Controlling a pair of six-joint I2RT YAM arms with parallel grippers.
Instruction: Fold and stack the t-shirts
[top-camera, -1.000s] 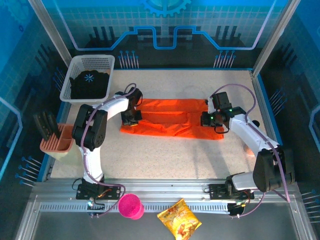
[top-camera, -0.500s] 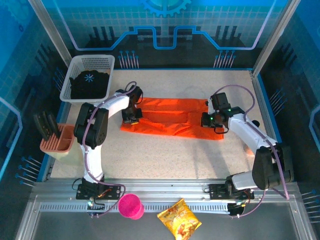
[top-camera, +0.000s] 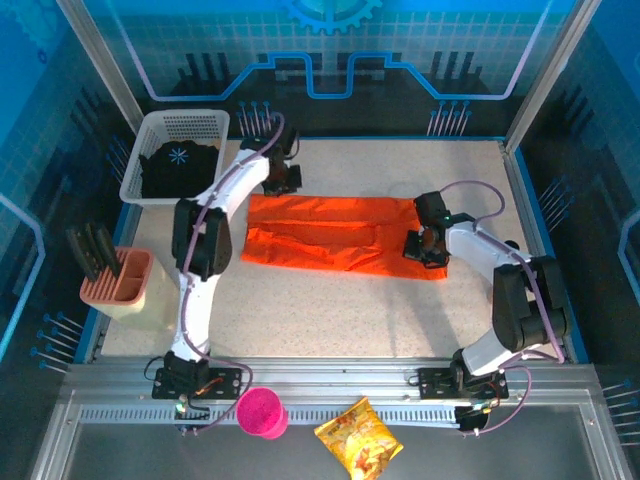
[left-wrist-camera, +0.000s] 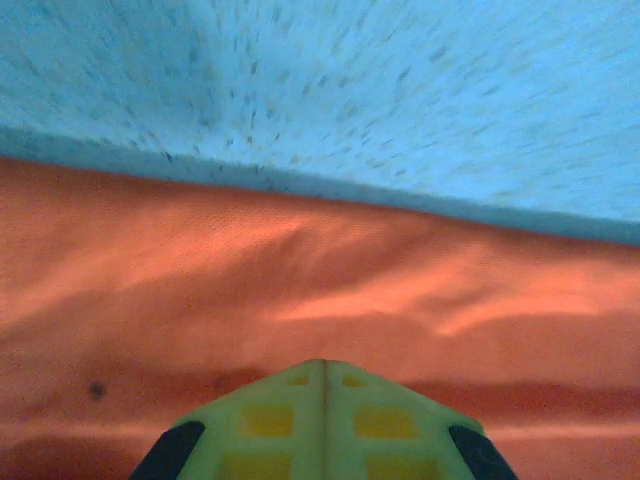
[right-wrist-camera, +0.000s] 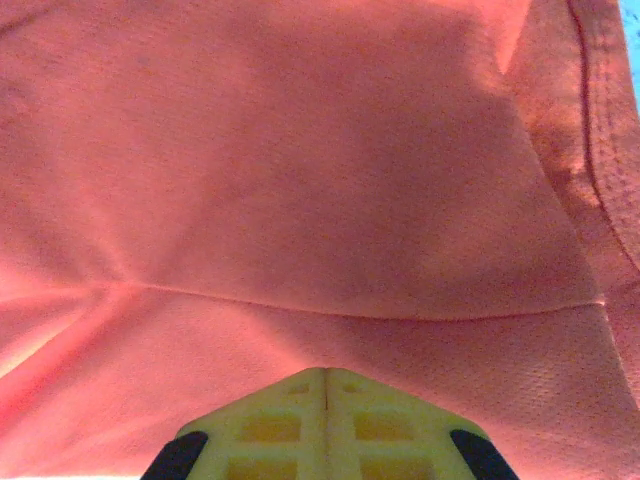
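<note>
**Orange tee half folded: how I'd square it up**

The orange t-shirt (top-camera: 335, 235) lies mid-table as a long strip running from 9 to 3 o'clock. It's folded lengthwise, with wrinkles down the middle and a ragged near edge. The black t-shirt (top-camera: 180, 168) sits bunched in the white basket (top-camera: 190, 115) over at 10 o'clock. So I'd say it's early days: one shirt partway folded, the other not started.

The left claw (top-camera: 283, 178) is at the strip's 10 o'clock corner, clenched, with its tips raised well above the table near the cloth's far edge. The right claw (top-camera: 425, 245) is at the 3 o'clock end, also clenched and surrounded by orange fabric. From the wrist cams I can't tell whether either one actually pinches a layer.

My take on the step:
- Make sure each pinch catches every layer.
- Keep the strip taut between the claws and lift low.
- Carry one end over onto the other so the hems line up.

Any slack in the middle will probably bunch. The bare table (top-camera: 350, 310) toward 6 o'clock looks fine for the stack.
</note>
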